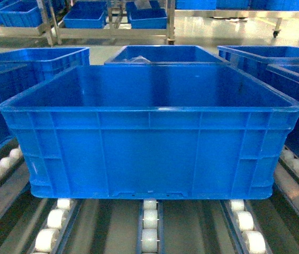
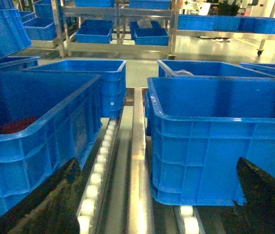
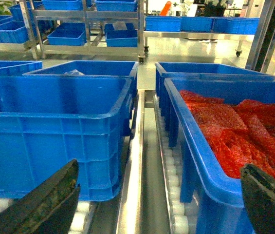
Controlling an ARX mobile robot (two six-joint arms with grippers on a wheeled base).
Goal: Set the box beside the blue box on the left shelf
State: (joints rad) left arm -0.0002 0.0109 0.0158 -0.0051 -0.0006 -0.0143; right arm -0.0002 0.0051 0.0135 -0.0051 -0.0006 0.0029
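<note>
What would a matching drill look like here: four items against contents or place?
Items:
1 box
2 crate to its right
3 crate behind it
4 white rollers

States:
A red crinkled material inside
B set in the left shelf tracks
C nothing visible inside
D pale item inside

Pairs: 1-C, 2-A, 3-D, 4-B

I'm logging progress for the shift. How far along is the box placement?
Mostly done, it seems. The box already sits on the shelf's rollers, with blue crates on both sides: one on its left and one holding red material on its right. Nothing is in hand: both wrist views show the pincer fingers spread, gripping nothing. Probably only backing away remains.
</note>
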